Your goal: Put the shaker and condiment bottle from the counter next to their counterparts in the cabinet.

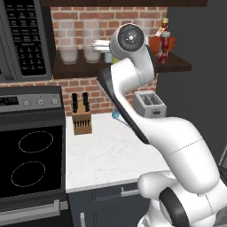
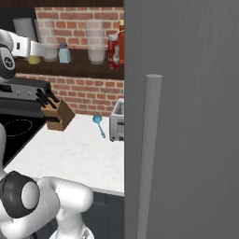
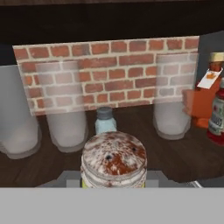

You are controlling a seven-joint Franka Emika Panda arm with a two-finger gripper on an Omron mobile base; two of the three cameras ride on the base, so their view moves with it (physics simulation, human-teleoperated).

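My gripper (image 2: 37, 53) is shut on the shaker (image 3: 113, 161), a yellow-green cylinder with a speckled white and rust-brown cap, and holds it at the cabinet (image 2: 77, 69), a dark brown open shelf. In the right base view the shaker (image 2: 33, 59) hangs just over the shelf board, left of the pale blue counterpart shaker (image 2: 64, 53). In the hand view that blue shaker (image 3: 105, 122) stands right behind the held one. The condiment bottle (image 3: 217, 117), red with a white label, stands on the shelf at the right beside the orange-red flask (image 3: 202, 104). Both also show at the shelf's right end: bottle (image 1: 164, 47), flask (image 1: 156, 43).
Several glass jars (image 3: 65, 113) line the shelf against the brick wall. On the counter stand a knife block (image 1: 81, 119), a toaster (image 1: 149, 103) and a blue spoon (image 2: 99, 124). The microwave (image 1: 22, 40) hangs above the stove (image 1: 31, 159). A tall grey door (image 2: 186, 116) fills the right.
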